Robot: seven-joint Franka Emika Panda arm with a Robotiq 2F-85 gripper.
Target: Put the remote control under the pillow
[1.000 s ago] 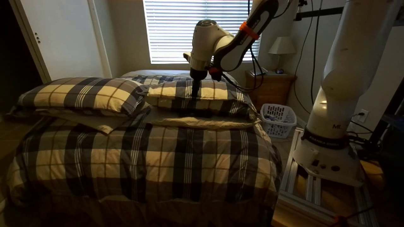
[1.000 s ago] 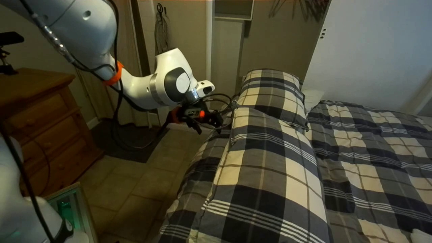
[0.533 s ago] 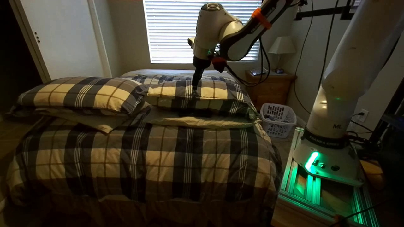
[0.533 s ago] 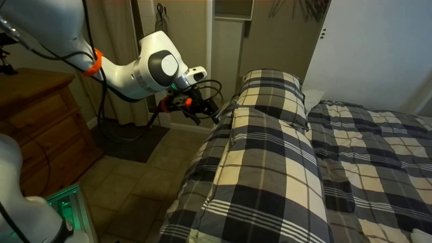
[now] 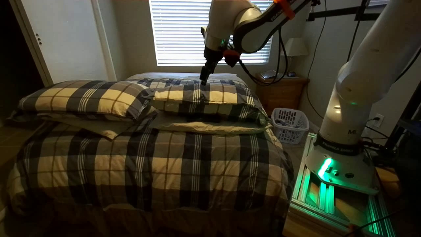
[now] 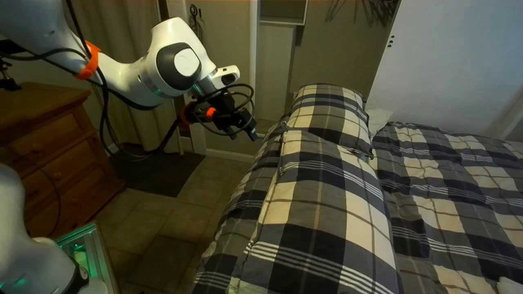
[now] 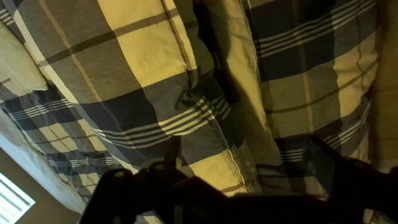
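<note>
The flatter plaid pillow (image 5: 223, 96) lies on a cream pillow (image 5: 213, 127) on the bed. It shows also in an exterior view (image 6: 318, 204) and the wrist view (image 7: 146, 59). A dark, long shape that looks like the remote control (image 7: 225, 82) lies in the gap between the plaid pillow and the cream pillow below, partly covered. It shows faintly in an exterior view (image 5: 204, 118). My gripper (image 7: 244, 146) is open and empty, above the pillow's front edge, apart from it. It shows in both exterior views (image 5: 204, 80) (image 6: 244, 136).
A puffier plaid pillow (image 5: 92, 98) lies beside the flatter one. The plaid bedcover (image 5: 164, 164) spreads in front. A laundry basket (image 5: 290, 126), a nightstand (image 5: 283, 93) with a lamp (image 5: 293, 49) and a wooden dresser (image 6: 57, 151) stand around the bed.
My gripper has risen from low at the pillow's front edge to above the pillow. The dark shape stays in the gap. The pillow has not visibly moved. The base light has turned green.
</note>
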